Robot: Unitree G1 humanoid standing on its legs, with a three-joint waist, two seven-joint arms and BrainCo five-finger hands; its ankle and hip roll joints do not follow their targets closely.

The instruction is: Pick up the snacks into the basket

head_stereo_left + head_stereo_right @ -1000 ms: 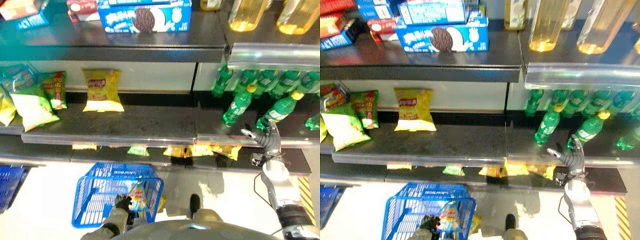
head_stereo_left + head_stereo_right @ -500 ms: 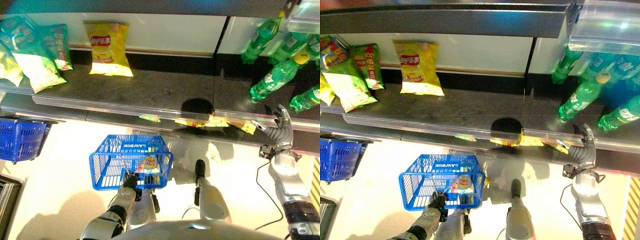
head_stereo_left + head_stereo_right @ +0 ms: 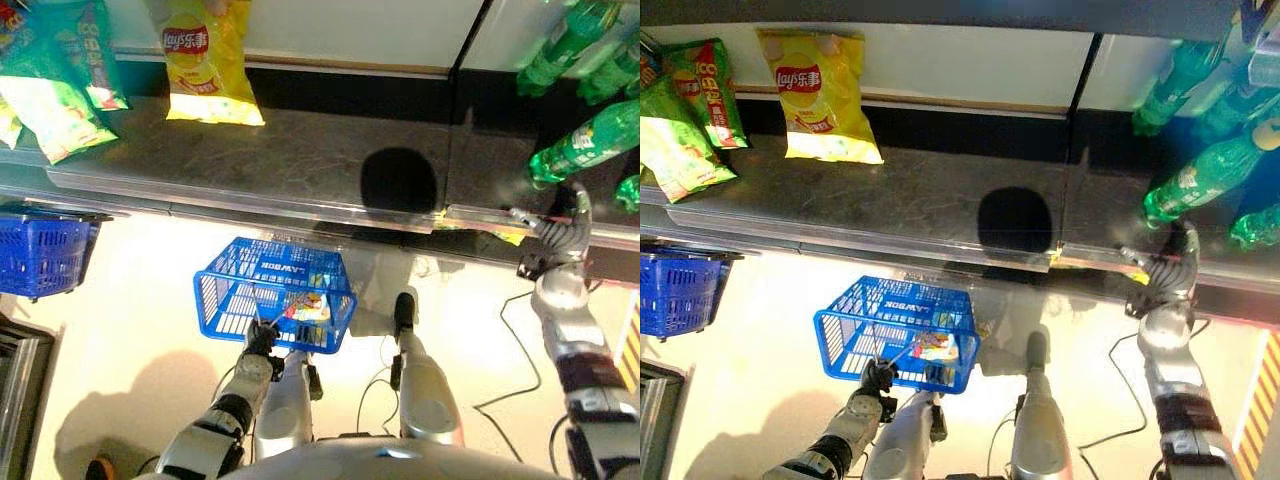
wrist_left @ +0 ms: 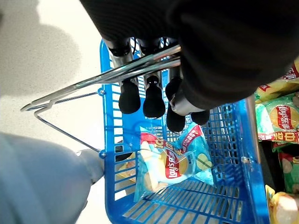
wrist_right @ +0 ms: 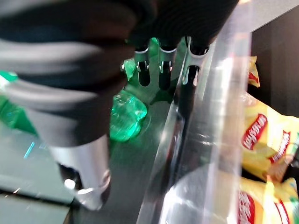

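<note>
My left hand hangs low in front of me, its fingers curled round the metal handle of a blue basket. A light blue chip bag lies inside the basket. On the dark shelf above, a yellow chip bag leans at the back left, with green snack bags further left. My right hand is up at the shelf's front edge on the right, open and holding nothing. Its fingers point towards a green bottle.
Green bottles stand on the shelf's right part. A second blue basket stands on the floor at the left. Yellow snack bags lie on the lower shelf beneath the edge, some beside the held basket.
The camera has tilted down, so the shelves slid up the picture and more floor shows. My left hand keeps hold of the basket; my right hand stays at the shelf edge.
</note>
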